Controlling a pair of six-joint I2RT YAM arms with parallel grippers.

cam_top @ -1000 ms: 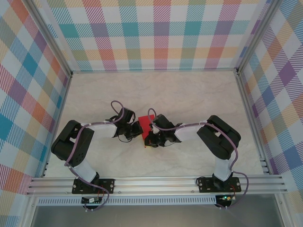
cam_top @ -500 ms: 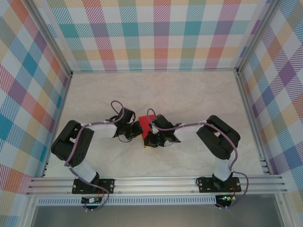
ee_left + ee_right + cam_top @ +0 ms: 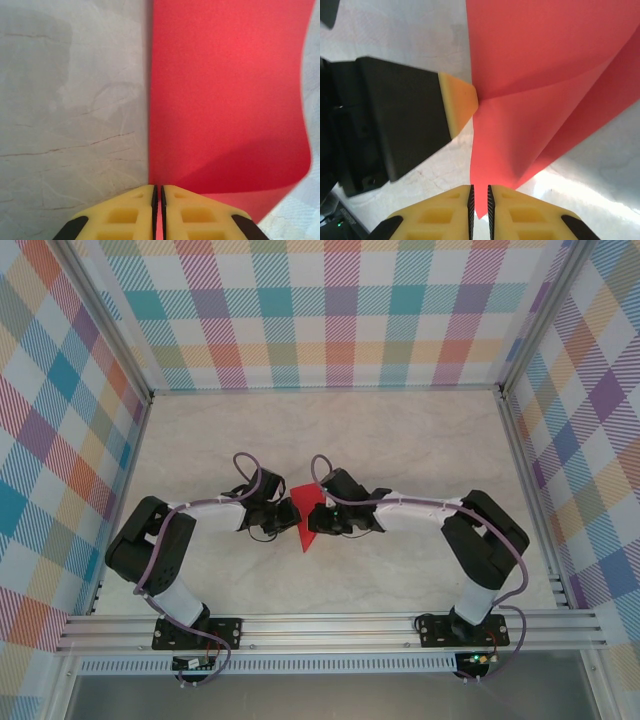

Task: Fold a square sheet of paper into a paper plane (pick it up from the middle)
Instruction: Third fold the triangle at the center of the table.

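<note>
The paper [image 3: 306,530] sits mid-frame in the top view, caught between the two arms. Its broad end is uppermost and it narrows to a point toward the lower left. It is bent rather than flat.

In the left wrist view it fills the right half of the frame, with a straight edge running down the centre. A curled lobe at the lower right casts a shadow on the sheet.

The left end effector [image 3: 157,192] is just opening at the paper at bottom centre. Its yellow fingers [image 3: 125,217] are close together with only a thin red sliver between them.

In the right wrist view the sheet spreads across the upper right as two layers that meet in a crease, then tapers down to bottom centre. There the right end effector [image 3: 479,195] is slightly open at the narrow lower tip, with red showing in the slit between its fingers.

At the left of that view, a yellow fingertip [image 3: 461,100] of the left end effector touches the paper's edge at the crease, and its black body lies behind it.

The pale marbled counter [image 3: 400,440] lies beneath. I cannot tell whether the paper touches it.
</note>
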